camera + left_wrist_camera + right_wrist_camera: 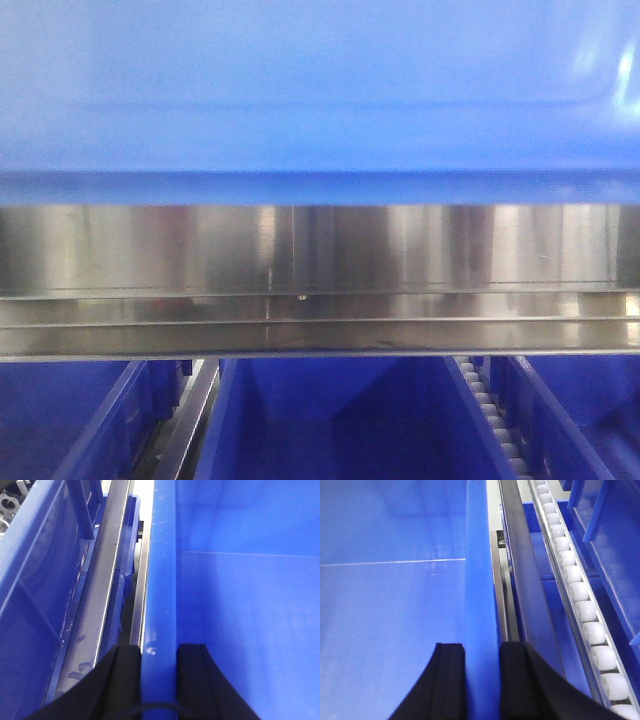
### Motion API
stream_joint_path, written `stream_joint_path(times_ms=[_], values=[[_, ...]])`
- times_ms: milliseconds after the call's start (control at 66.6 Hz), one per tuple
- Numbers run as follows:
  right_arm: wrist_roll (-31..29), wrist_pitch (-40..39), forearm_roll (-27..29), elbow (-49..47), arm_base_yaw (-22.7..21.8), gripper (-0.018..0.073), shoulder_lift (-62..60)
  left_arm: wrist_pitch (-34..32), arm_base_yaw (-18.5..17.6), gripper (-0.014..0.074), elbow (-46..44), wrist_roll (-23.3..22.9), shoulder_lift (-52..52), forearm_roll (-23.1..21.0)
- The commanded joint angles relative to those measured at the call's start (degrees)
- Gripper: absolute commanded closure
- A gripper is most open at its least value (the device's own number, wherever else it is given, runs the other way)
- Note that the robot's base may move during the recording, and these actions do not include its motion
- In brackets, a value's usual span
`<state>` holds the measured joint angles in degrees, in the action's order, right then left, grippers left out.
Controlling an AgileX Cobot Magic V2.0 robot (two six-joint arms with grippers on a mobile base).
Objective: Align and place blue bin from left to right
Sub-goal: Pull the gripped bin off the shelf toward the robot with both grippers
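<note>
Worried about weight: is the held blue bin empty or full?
Empty where visible: the blue bin shows only bare floor in both wrist views.

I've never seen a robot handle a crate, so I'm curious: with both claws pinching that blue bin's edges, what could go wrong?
1. The left gripper and right gripper each pinch only a narrow strip of rim on the blue bin; one slipping could tilt it.
2. A metal rail, a neighbouring bin and a roller track lie close beside the gripped rims, so sideways moves might snag.
</note>
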<state>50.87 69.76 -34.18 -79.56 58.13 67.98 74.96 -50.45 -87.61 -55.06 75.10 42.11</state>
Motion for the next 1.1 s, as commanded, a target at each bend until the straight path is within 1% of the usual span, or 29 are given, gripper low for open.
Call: stream_joint_path(times_ms=[0,75,150,900,1081], values=[[0.7,-5.4,-1.0,-0.4,0.7,0.0637,-0.7,-5.0,-1.2,0.0707,-0.4,-0.3,-0.6,0.5],[0.4,-5.4,-1.0,-0.4,0.7,0.0637,-0.7,-5.0,-1.2,0.0707,-0.4,-0.2,-0.6,0.5],[0.1,-5.4,-1.0,-0.4,0.7,0.0637,-0.7,-5.0,-1.2,0.0707,-0.4,1.2,-0.6,0.5],[0.0,-5.8,-1.0,-0.4,0.7,0.0637,-0.7,-5.0,-1.2,0.0707,-0.4,1.2,-0.6,0.3],[0.0,-5.9,-1.0,-0.4,0.7,0.0637,-0.7,-5.0,-1.2,0.0707,-0.4,1.2,-0.6,0.8]])
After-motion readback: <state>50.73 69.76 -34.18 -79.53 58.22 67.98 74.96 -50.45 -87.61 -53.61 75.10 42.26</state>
